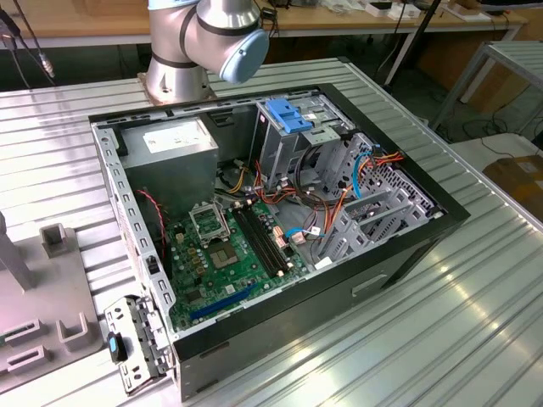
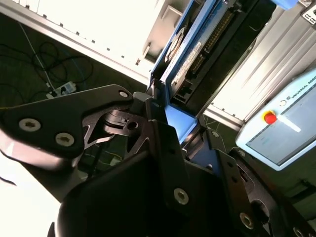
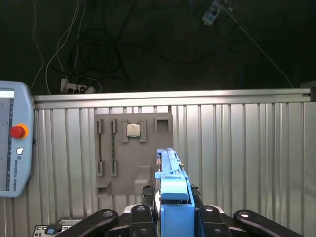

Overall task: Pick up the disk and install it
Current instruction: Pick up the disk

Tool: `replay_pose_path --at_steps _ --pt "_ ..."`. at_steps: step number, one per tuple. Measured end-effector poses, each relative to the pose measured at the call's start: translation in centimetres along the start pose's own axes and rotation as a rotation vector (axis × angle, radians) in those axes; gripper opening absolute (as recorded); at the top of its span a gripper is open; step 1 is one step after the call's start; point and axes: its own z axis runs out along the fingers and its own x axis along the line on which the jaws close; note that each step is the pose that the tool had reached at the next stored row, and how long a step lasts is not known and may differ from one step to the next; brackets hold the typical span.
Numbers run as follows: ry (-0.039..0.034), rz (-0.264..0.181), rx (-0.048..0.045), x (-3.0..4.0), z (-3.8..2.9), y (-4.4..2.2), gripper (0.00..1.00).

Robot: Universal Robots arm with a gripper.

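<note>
1 disk [image 3: 169,160], edge-on with its blue rail outward, tight in the grip of the tool [image 3: 172,195].

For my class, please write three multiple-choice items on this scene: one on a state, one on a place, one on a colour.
1. How is the computer case?
A) shut by a side panel
B) lying upside down
C) open, motherboard showing

2. Where is the disk?
A) gripped in the end effector
B) inside the computer case
C) flat on the motherboard

3. What colour is the round button on the teach pendant?
A) green
B) red
C) yellow

Key: 1 C, the exterior view looks straight onto the bare board. 2 A, both wrist views show the end effector shut on the disk's blue-railed edge. 3 B, it is red in both wrist views.
</note>
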Motion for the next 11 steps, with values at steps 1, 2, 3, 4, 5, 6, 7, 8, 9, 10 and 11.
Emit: replay_pose_path --at_steps 1,2,3,4,5,6,7,8,9,10,11 --pt "0.0001 0.000 -0.0001 -0.01 0.01 -0.43 0.37" --pt "0.0001 0.000 0.0000 -0.04 0.04 -1.16 0.37" --pt "0.0000 0.000 0.0001 -0.05 0.06 -1.82 0.37" --pt "0.0001 0.000 0.0001 -0.07 0.08 -2.39 0.37" --pt "0.0001 0.000 -0.0001 -0.09 0.08 -2.82 0.37" --pt "0.0001 0.000 -0.0001 -0.10 0.11 -3.37 0.37" --pt "0.0001 0.000 0.0000 -0.11 0.12 -3.68 0.37" --pt "0.0000 0.000 0.0001 -0.12 0.14 -4.19 0.37" --pt "0.0000 0.000 0.0000 -0.14 0.15 -4.50 0.37" --pt "0.0001 0.000 0.0000 -0.16 0.17 -5.17 0.37" --pt "0.0000 0.000 0.0000 -0.17 0.20 -5.75 0.37"
